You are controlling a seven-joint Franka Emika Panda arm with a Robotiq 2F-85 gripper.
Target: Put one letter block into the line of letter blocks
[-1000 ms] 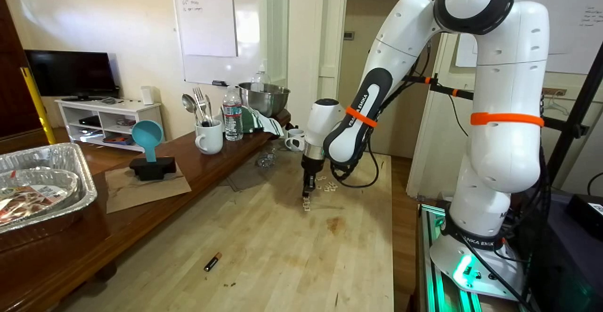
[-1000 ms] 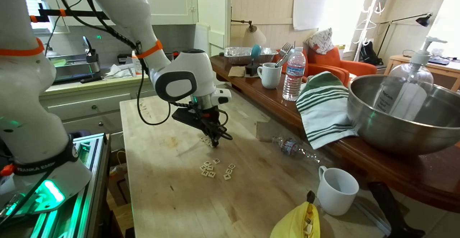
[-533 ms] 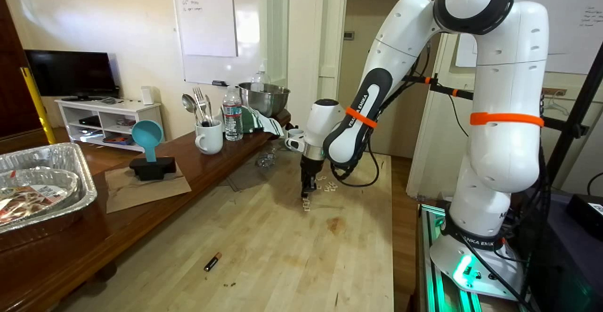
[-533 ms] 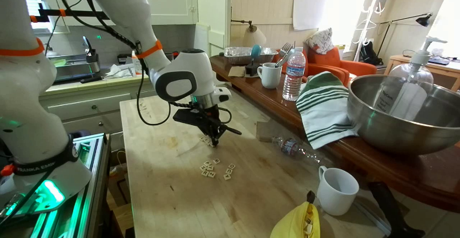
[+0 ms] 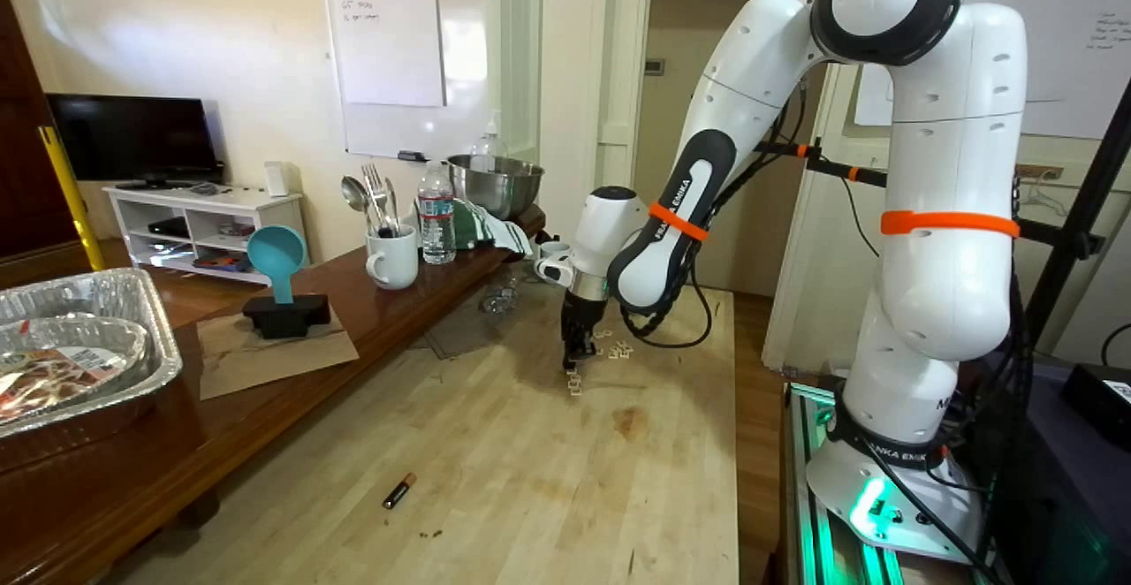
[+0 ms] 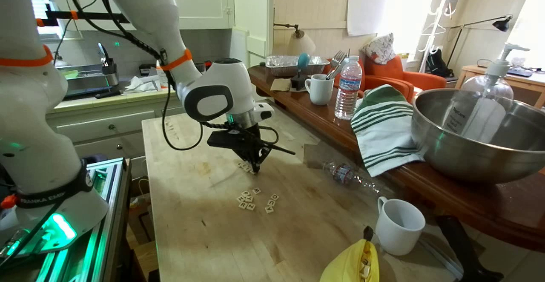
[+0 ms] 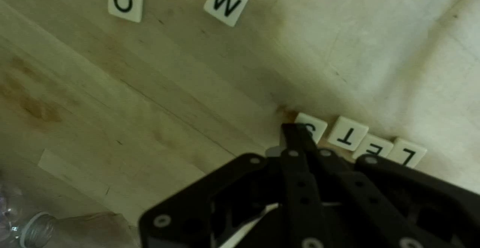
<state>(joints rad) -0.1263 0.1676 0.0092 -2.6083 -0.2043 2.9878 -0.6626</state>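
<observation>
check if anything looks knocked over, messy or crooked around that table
Yes. A clear plastic bottle lies on its side on the table, as if tipped over. A stray battery and a brownish stain also look out of place there. The line of letter blocks is slightly staggered rather than straight.

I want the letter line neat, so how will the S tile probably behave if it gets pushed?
The S tile will probably slide rather than roll, since it lies flat with straight edges. It's likely light, as it looks small beside the hand. Pushed toward the T tile, it may knock that askew, since the two sit close.
</observation>
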